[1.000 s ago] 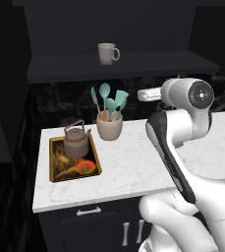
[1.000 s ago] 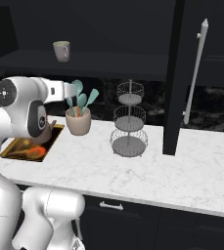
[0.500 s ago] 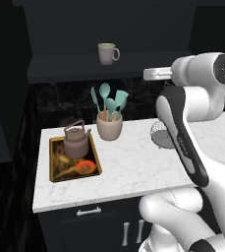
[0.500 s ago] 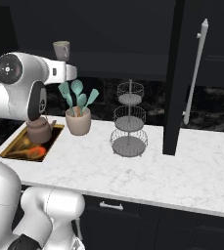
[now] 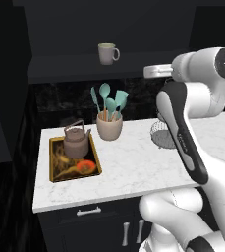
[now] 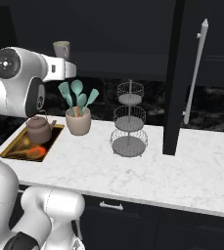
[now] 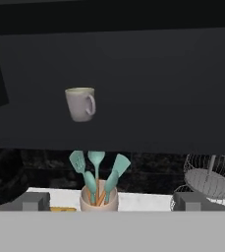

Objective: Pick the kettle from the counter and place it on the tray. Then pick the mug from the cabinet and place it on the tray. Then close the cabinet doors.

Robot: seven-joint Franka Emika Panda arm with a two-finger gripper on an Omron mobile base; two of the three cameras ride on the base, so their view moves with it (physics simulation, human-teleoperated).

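The mug (image 5: 107, 53) is standing upright on the cabinet (image 5: 84, 29) shelf, handle pointing right in the hand view. Below it, the kettle (image 5: 76, 142) is sitting on the tray (image 5: 55, 170) at the desk's (image 5: 128, 167) left end, just beside a crock (image 5: 109, 127) of teal utensils. The fingers (image 7: 112, 201) are standing wide apart, holding nothing, raised level with the shelf and facing the mug, well short of it. A wire stand (image 6: 129, 122) is standing further right.

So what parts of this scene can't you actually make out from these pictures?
- Gold-rimmed picture tray: part of it in the right base view is hidden behind the kettle.
- Three-tier wire stand: mostly behind the arm in the left base view.
- Black wall cabinet: its inside is too dark to read.
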